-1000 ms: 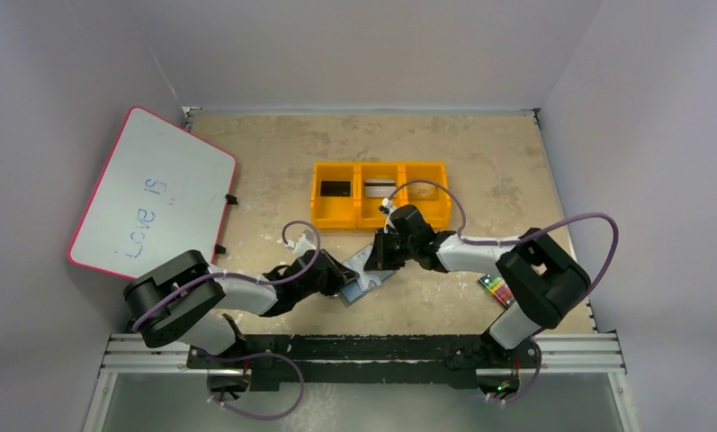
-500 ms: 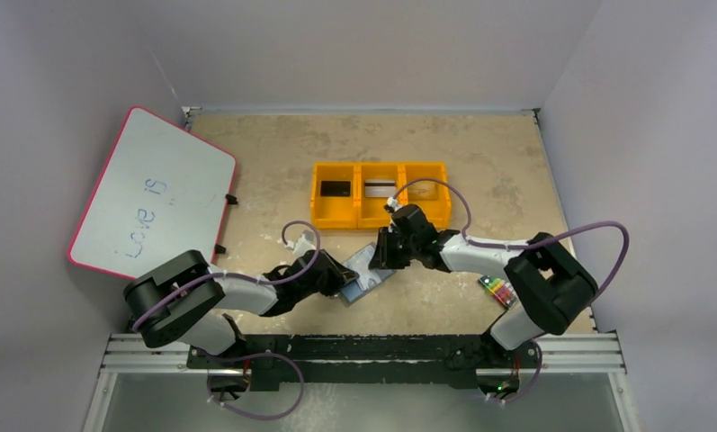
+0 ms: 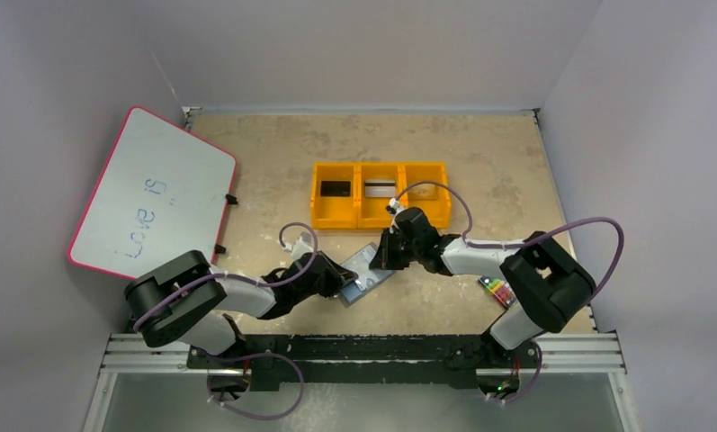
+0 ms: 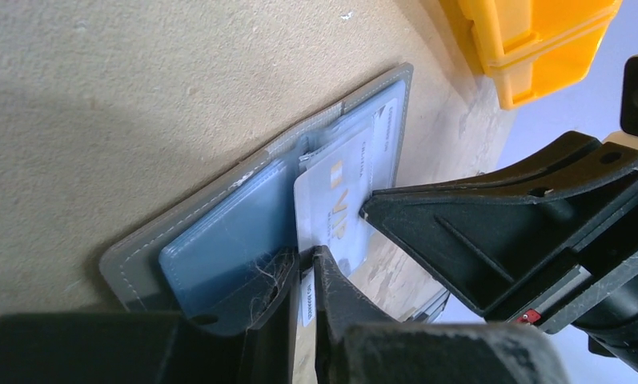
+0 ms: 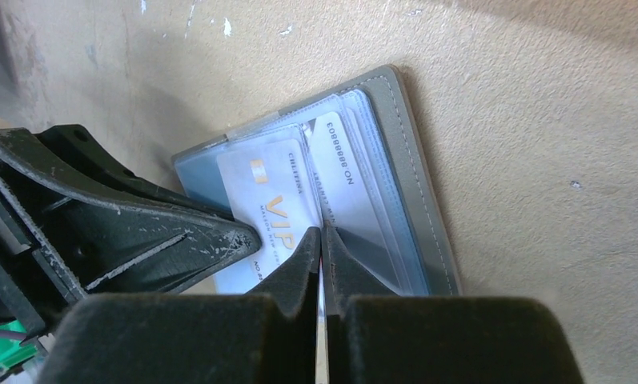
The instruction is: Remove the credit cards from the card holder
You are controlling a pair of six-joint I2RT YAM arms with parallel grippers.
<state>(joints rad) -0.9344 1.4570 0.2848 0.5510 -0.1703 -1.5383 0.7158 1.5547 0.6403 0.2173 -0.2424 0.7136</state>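
The card holder (image 3: pixel 365 274) lies open on the table, grey outside (image 5: pixel 411 184) and pale blue inside (image 4: pixel 219 232). A pale credit card (image 4: pixel 331 200) printed VIP sticks partly out of a pocket (image 5: pixel 271 196). A second numbered card (image 5: pixel 335 156) sits behind clear sleeves. My left gripper (image 4: pixel 303 268) is nearly shut at the holder's near end (image 3: pixel 339 288), the card's edge showing in its narrow gap. My right gripper (image 5: pixel 322 234) is shut, its tips on the holder at the pale card's edge (image 3: pixel 381 258). A black card (image 3: pixel 336 188) and a silver-white card (image 3: pixel 380 188) lie in the yellow bin.
The yellow three-part bin (image 3: pixel 315 193) stands just behind the holder. A pink-rimmed whiteboard (image 3: pixel 152 193) leans at the left wall. A pack of coloured crayons (image 3: pixel 497 288) lies by the right arm's base. Walls close in on three sides.
My right gripper has shifted slightly along the holder, away from the left gripper. The left arm and the card holder have stayed where they were.
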